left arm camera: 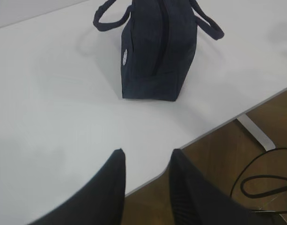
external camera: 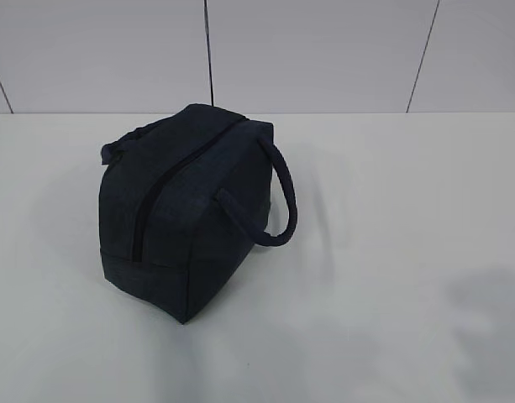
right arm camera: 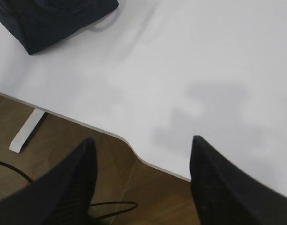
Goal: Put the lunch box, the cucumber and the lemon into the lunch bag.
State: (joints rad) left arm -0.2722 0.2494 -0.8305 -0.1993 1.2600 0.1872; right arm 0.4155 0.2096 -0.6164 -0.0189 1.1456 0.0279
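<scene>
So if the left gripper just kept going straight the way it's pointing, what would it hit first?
Probably the white table first, since the open left gripper angles down over its edge. Further along that line stands the zipped navy lunch bag. Depth is hard to judge.

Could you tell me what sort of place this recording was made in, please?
Probably a lab or test bench, not a home: a bare white table, a plain white panelled wall, loose cables on a wood floor. Only the lunch bag is out.
</scene>
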